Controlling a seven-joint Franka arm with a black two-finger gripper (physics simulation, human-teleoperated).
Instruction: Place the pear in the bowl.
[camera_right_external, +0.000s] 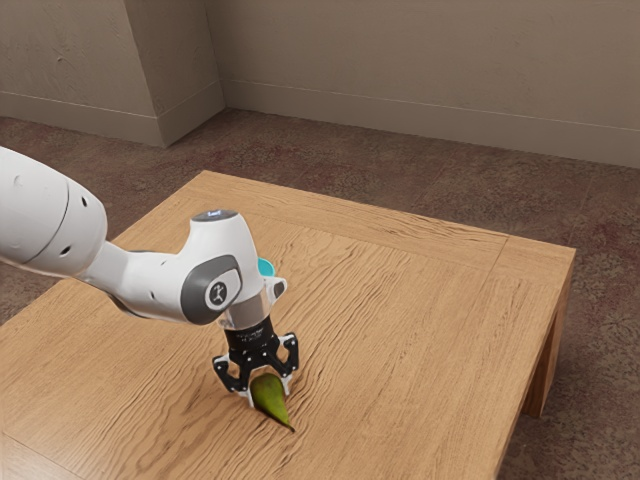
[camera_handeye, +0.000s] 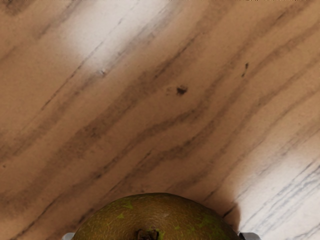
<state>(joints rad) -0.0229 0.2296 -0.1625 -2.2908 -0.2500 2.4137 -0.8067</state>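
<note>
Markings: the arm (camera_right_external: 150, 283) carries a black figure-like emblem (camera_right_external: 217, 292) on the grey disc at its joint, and a small blue-lit mark (camera_right_external: 213, 214) on its top cap; neither can be read. Pale lettering on the black body of the pincer (camera_right_external: 271, 397) is too small to read.

Pincer: closed on the pear (camera_right_external: 270, 394), one finger against each side. The pear is green, brownish in the wrist view, and tilted, its narrow end pointing down and toward the exterior view's right. Its broad end faces the wrist camera. Cannot tell whether the narrow tip touches the counter (camera_right_external: 400, 330).

Bowl (camera_right_external: 266, 267): teal, curved edge, farther back on the counter than the pear; mostly hidden behind the arm, so its contents cannot be judged.

Surroundings: wooden counter, wavy dark grain, with a small dark knot (camera_handeye: 181, 90) and pale glare near the pear. One leg (camera_right_external: 545, 370) at the exterior view's right. Mottled brown carpet (camera_right_external: 600, 330) below. Beyond it, a beige wall (camera_right_external: 420, 50) with a baseboard (camera_right_external: 420, 117) and a projecting corner.
</note>
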